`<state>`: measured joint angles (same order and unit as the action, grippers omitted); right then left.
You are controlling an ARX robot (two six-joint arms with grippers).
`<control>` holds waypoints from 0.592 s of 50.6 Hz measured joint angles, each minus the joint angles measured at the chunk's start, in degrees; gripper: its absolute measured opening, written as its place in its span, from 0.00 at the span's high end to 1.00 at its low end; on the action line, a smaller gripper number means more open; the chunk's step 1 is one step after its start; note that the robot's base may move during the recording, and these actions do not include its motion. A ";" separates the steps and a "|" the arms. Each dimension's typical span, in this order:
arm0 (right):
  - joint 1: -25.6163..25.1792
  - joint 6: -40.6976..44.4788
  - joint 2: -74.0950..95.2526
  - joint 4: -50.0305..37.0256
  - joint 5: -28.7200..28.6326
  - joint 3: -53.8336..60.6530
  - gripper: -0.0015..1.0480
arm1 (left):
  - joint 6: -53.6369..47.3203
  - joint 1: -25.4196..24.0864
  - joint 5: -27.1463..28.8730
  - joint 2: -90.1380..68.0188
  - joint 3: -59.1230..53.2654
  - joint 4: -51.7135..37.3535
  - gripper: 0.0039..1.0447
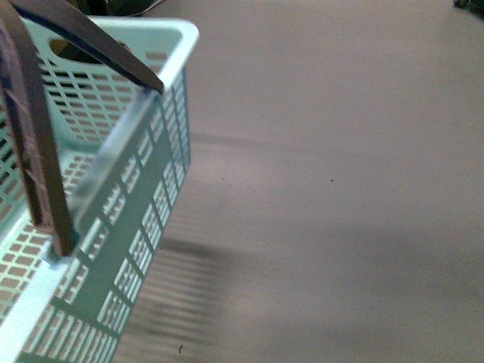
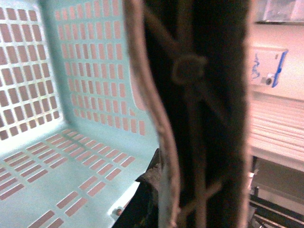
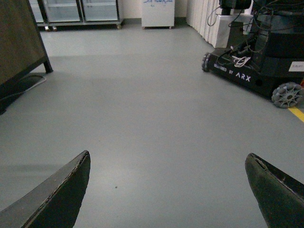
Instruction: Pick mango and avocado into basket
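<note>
The pale turquoise basket [image 1: 151, 174] fills the left of the front view, hanging above the floor with its brown handle [image 1: 38, 151] raised. My left gripper [image 2: 161, 190] is shut on the basket's handle [image 2: 199, 95], which fills the left wrist view; the lattice floor [image 2: 71, 161] lies beside it. The part of the basket I can see holds nothing. My right gripper [image 3: 168, 185] is open over bare grey floor, nothing between its fingertips [image 3: 71, 185]. Neither mango nor avocado is in view.
Grey floor [image 1: 340, 189] spreads to the right of the basket. The right wrist view shows a black wheeled ARX robot base [image 3: 256, 61], a dark wooden cabinet [image 3: 19, 42], glass-door fridges [image 3: 76, 12] and a yellow floor line [image 3: 297, 113].
</note>
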<state>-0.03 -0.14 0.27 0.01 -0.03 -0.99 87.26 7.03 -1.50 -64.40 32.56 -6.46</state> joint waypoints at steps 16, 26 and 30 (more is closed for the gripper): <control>0.00 0.00 0.00 0.00 0.00 0.00 0.08 | -0.13 -1.46 -1.38 12.59 5.77 10.88 0.96; 0.00 0.00 0.00 0.00 0.00 0.00 0.08 | -0.15 -1.49 -1.42 13.42 6.10 11.43 0.96; 0.00 0.00 0.00 0.00 0.00 0.00 0.08 | -0.17 -1.49 -1.40 13.40 6.10 11.47 0.96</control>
<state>-0.03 -0.14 0.27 0.01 -0.03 -0.99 87.09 5.54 -2.90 -51.00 38.65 5.02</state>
